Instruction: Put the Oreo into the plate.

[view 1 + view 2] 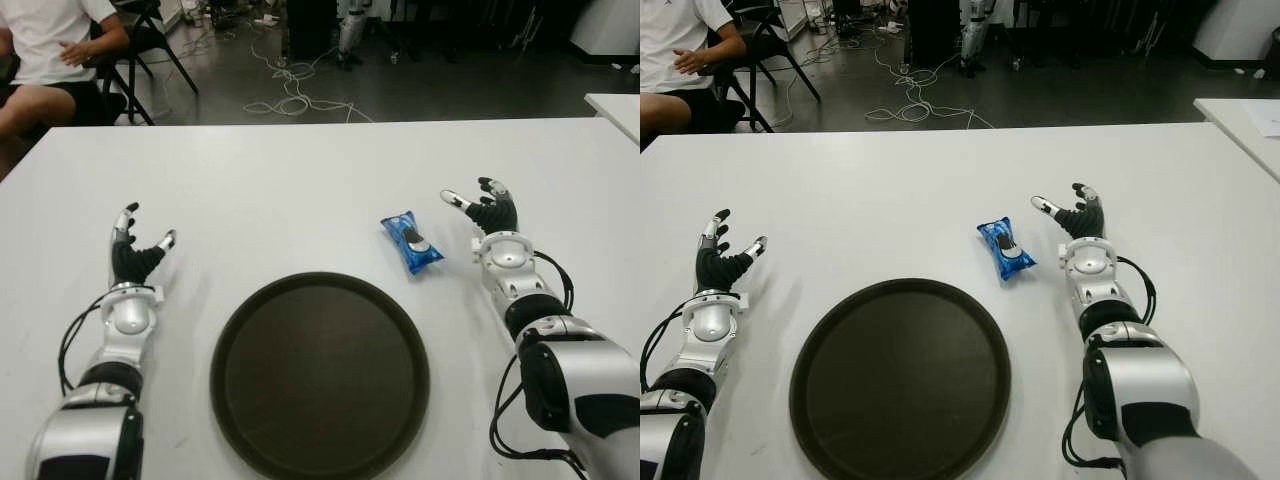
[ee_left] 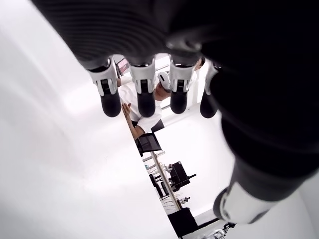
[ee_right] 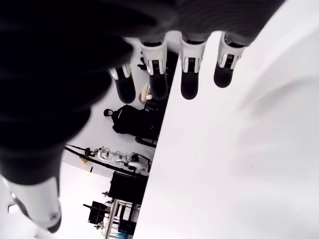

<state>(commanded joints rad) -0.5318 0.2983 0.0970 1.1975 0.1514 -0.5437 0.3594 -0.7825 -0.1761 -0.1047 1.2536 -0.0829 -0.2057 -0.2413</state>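
Right robot hand [image 1: 487, 209], fingers spread and empty, sits just beside the blue Oreo pack [image 1: 411, 241] lying on the white bench [image 1: 300, 190] near the dark plate [image 1: 320, 375], apparently poised to grasp, while the left robot hand [image 1: 135, 250] shows spread left of the plate.

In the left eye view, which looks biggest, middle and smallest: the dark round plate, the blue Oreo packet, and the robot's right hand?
1. Plate, by far the largest.
2. and 3. Right hand and Oreo packet look about alike, so I won't rank them.
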